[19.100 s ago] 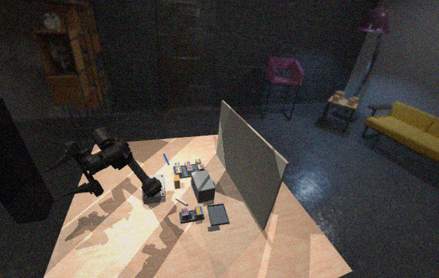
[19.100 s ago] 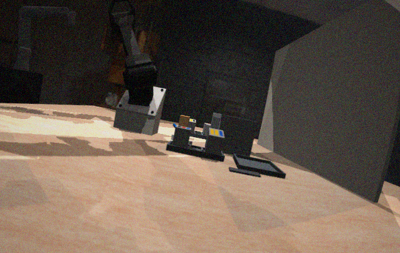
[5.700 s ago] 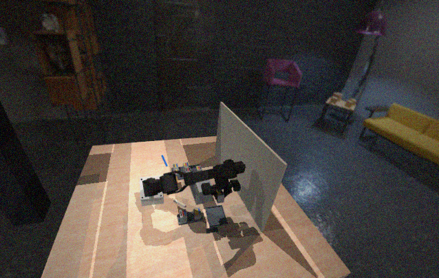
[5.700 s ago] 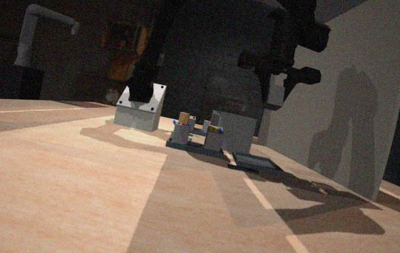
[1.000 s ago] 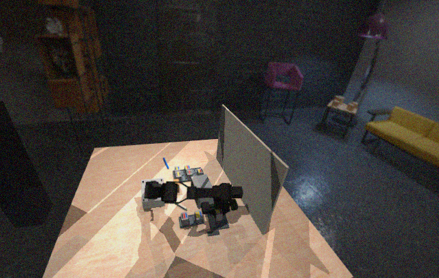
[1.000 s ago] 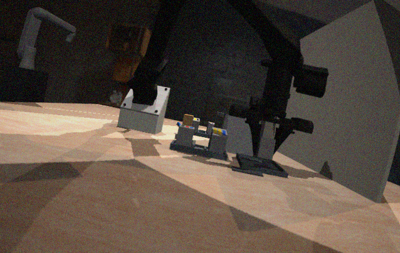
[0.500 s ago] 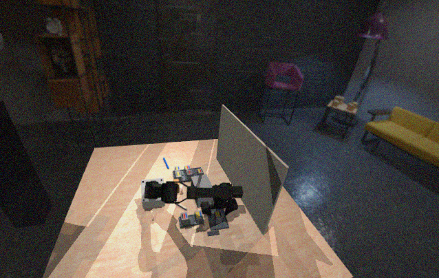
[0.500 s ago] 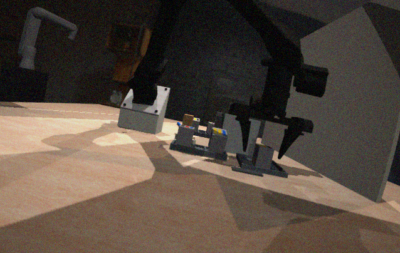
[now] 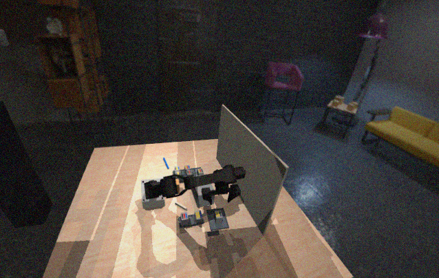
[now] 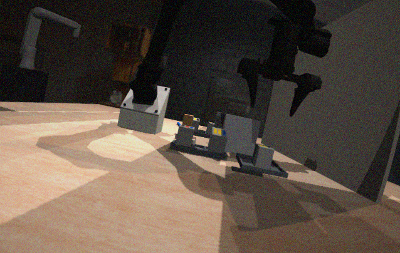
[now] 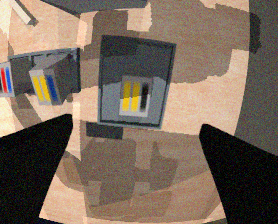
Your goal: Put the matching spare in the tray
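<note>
A grey spare (image 9: 218,215) (image 10: 263,157) (image 11: 135,100) with a yellow, yellow, black code stands inside the dark tray (image 9: 214,226) (image 10: 279,171) (image 11: 135,52), towards its near side in the wrist view. My gripper (image 9: 221,199) (image 10: 272,111) (image 11: 138,125) is open and empty, above the tray and apart from the spare. Left of the tray, a rack holds a spare (image 9: 197,215) (image 10: 217,143) (image 11: 45,89) coded yellow, yellow, blue and another (image 9: 184,217) (image 10: 184,136) (image 11: 5,80) coded black, red, blue. I cannot make out the mounted unit or its back code.
A tall grey panel (image 9: 248,162) (image 10: 330,125) stands right of the tray. A grey box (image 9: 204,197) (image 10: 241,133) stands behind it. Several coded units (image 9: 188,171) stand farther back, near a blue stick (image 9: 166,163). A pale stick (image 9: 180,206) (image 11: 24,11) lies behind the rack.
</note>
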You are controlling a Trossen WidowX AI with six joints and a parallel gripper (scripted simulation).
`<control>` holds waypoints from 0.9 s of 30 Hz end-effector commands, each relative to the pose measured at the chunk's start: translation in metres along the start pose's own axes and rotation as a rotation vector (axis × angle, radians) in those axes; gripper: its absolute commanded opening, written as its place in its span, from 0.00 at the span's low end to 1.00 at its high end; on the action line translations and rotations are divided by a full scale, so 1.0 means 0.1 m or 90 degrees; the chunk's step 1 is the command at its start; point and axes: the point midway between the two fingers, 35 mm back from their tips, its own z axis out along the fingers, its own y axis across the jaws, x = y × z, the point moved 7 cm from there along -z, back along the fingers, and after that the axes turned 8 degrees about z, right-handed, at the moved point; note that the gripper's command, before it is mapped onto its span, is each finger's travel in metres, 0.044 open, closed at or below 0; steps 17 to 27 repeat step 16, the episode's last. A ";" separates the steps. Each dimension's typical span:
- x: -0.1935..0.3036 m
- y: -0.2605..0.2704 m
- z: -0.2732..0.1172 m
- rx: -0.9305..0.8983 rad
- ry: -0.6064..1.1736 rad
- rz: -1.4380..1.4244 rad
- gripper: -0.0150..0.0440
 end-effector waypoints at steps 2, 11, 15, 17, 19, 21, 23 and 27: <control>0.02 0.01 -0.06 0.000 0.003 0.005 1.00; 0.01 0.01 -0.01 -0.003 0.001 0.000 1.00; 0.01 0.01 -0.01 -0.003 0.001 0.000 1.00; 0.01 0.01 -0.01 -0.003 0.001 0.000 1.00; 0.01 0.01 -0.01 -0.003 0.001 0.000 1.00; 0.01 0.01 -0.01 -0.003 0.001 0.000 1.00; 0.01 0.01 -0.01 -0.003 0.001 0.000 1.00; 0.01 0.01 -0.01 -0.003 0.001 0.000 1.00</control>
